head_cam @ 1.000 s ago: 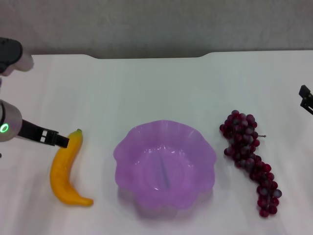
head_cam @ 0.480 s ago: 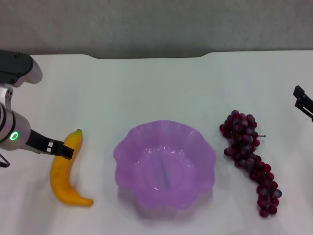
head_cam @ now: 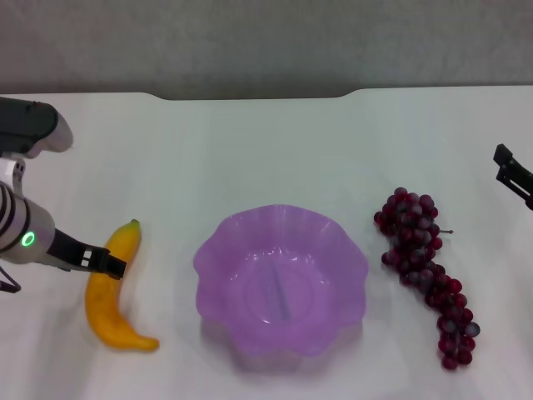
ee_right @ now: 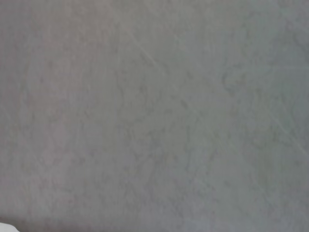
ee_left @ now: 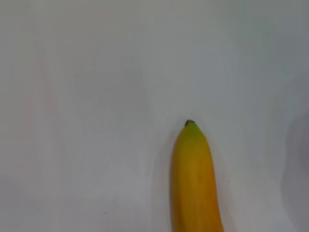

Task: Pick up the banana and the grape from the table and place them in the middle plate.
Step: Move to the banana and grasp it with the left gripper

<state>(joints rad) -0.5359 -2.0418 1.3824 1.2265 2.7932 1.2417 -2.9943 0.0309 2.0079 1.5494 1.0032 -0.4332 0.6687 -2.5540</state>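
Currently, the left gripper point(head_cam: 107, 262) sits at the upper part of the curved yellow-orange plastic banana point(head_cam: 112, 287), its dark tip against the fruit; whether its fingers are spread or pinching cannot be told. The banana lies flat on the plain white table point(head_cam: 266, 150), left of the translucent light purple scalloped plate point(head_cam: 281, 279). The dark red-purple bunch of grapes point(head_cam: 425, 271) lies right of the plate. The right gripper point(head_cam: 512, 177) is at the table's right edge, apart from the grapes, open.
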